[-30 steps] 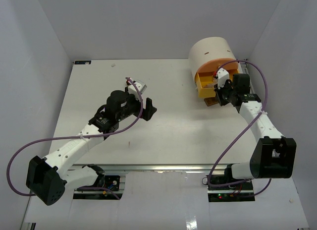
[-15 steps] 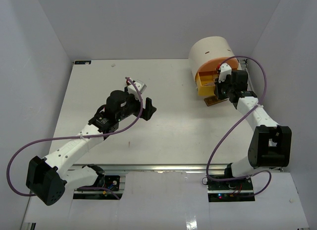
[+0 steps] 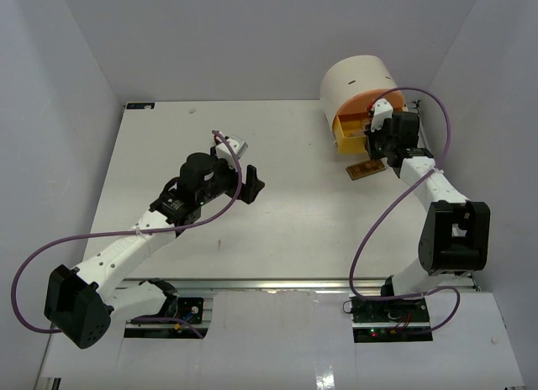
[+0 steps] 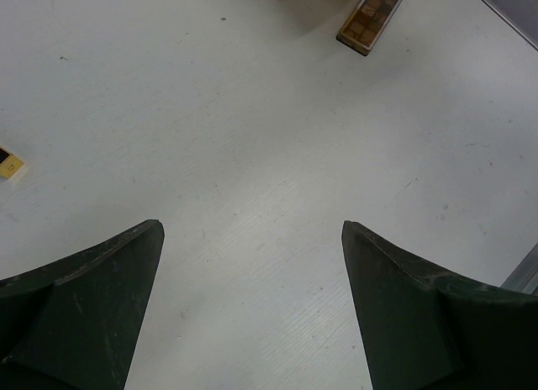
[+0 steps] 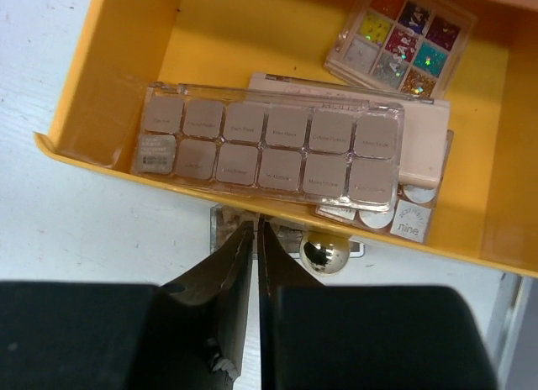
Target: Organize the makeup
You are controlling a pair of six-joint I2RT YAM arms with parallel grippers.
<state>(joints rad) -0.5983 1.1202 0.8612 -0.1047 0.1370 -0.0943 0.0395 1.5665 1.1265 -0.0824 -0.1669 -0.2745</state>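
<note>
Palettes: grey-white palette point(image 5: 269, 146) lies over pink palette point(image 5: 424, 146) in the open yellow drawer point(image 5: 109, 87); multicoloured palette point(image 5: 399, 37) sits at upper right of that wrist view. Brown palette point(image 3: 367, 169) lies on the table point(image 3: 168, 146), just below the drawer. Right gripper point(image 5: 255, 239): fingers pressed together, empty, beside the silver knob point(image 5: 325, 253). Left gripper point(image 4: 250, 230): spread wide, empty.

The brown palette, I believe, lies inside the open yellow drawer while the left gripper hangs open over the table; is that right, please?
Not quite: the brown palette lies on the table just outside the yellow drawer, as the top external view shows. The left gripper does hang open over the table.
</note>
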